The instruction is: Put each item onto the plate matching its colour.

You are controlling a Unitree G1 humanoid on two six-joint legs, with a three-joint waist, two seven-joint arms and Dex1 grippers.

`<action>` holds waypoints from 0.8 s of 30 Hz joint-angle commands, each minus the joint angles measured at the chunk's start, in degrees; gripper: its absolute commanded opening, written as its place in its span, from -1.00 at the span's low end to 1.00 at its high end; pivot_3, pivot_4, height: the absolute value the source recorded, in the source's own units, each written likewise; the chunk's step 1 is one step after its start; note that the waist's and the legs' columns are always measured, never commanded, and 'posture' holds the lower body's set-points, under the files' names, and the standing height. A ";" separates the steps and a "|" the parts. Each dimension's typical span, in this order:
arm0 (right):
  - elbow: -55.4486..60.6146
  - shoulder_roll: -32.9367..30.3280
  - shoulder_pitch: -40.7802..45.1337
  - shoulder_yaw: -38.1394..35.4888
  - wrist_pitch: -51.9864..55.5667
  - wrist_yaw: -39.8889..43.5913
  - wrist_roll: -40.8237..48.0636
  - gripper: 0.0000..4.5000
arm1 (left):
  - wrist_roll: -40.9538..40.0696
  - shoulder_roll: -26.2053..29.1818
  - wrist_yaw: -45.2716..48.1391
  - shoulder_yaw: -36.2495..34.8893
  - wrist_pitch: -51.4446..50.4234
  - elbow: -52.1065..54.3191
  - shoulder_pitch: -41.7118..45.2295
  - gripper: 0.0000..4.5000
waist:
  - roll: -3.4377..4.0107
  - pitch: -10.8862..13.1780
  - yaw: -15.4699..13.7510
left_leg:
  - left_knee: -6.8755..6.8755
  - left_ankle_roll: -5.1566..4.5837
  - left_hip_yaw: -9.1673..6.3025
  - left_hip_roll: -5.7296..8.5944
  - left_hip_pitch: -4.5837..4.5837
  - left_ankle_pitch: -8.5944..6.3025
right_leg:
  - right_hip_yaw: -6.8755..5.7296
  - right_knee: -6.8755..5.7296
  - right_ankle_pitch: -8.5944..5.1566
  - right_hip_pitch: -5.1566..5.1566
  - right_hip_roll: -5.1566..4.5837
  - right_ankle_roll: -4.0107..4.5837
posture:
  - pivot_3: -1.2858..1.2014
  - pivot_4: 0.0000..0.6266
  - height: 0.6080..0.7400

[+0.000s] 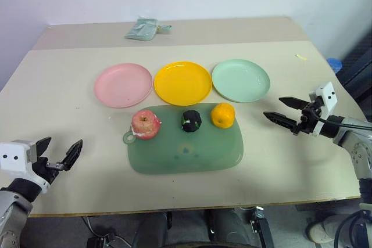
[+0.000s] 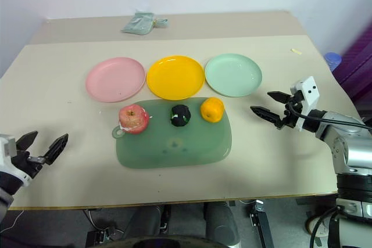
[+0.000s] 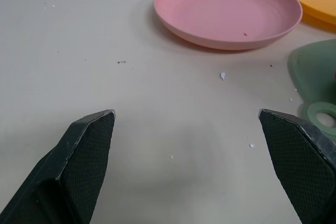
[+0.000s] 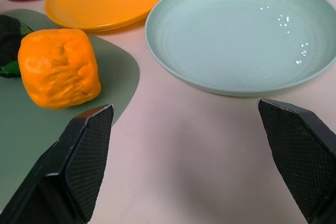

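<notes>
A red-pink apple (image 1: 145, 124), a dark green-black lumpy fruit (image 1: 190, 121) and an orange (image 1: 222, 115) sit in a row along the far edge of a dark-green board (image 1: 186, 152). Behind them lie three empty plates: pink (image 1: 123, 85), yellow (image 1: 182, 82) and mint green (image 1: 240, 79). My left gripper (image 1: 60, 154) hovers open over the table's near left corner, well left of the board. At the right, my right gripper (image 1: 283, 111) stands open, pointing toward the orange (image 4: 59, 68) with a gap of bare table between. Nothing sits between either pair of fingers.
A pale green cloth bundle (image 1: 145, 28) lies at the table's far edge. A small yellowish scrap (image 1: 300, 57) rests at the far right. The table's front edge (image 1: 174, 206) runs close below the board.
</notes>
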State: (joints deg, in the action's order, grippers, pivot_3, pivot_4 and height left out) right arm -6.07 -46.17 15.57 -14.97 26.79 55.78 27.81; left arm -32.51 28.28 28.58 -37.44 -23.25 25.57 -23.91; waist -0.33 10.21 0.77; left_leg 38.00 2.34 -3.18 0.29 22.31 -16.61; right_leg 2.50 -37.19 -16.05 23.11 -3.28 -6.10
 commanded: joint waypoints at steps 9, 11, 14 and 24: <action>-0.23 1.26 1.03 -1.30 -3.70 -1.90 -0.58 0.98 | -0.50 -0.07 -1.91 0.76 -0.09 2.04 1.45 1.00 | 0.00 0.00 -0.03 | 0.00 0.00 -0.01 0.00 0.00 0.00 | 0.00 0.00 0.00 0.00 0.00 0.00 | 0.03 -0.52 1.00; 0.04 1.80 0.88 -1.32 -4.05 -2.72 -0.69 0.98 | -0.96 -0.23 -2.09 0.80 -0.09 1.86 2.29 1.00 | 0.00 0.00 0.00 | 0.00 0.00 -0.01 0.00 0.00 0.00 | 0.00 0.00 0.00 0.00 0.00 0.00 | 0.03 -0.52 1.00; 0.95 2.45 0.82 -1.97 -4.28 -4.29 -0.59 0.98 | -1.70 -0.02 -2.41 1.50 -0.57 1.33 4.48 1.00 | 0.00 0.00 -0.13 | 0.00 0.00 -0.01 0.00 0.00 0.00 | 0.00 -0.01 0.00 0.00 0.00 0.00 | 0.03 -0.52 1.00; 17.21 2.27 -8.58 -4.63 1.89 -4.76 6.57 0.98 | -6.81 6.63 5.15 5.30 -4.96 -5.34 16.58 1.00 | 0.01 0.00 -0.10 | 0.00 0.00 -0.05 0.01 0.02 0.00 | -0.01 -0.02 0.00 0.00 0.04 -0.01 | 0.03 -0.52 1.00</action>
State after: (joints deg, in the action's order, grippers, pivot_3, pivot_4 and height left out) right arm 6.28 -43.55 6.87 -17.74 27.91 50.86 32.06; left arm -37.13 33.54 31.47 -32.34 -27.72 19.42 -8.39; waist -0.33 10.20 0.67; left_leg 37.99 2.34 -3.24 0.30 22.33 -16.61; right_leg 2.48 -37.22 -16.05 23.11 -3.24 -6.11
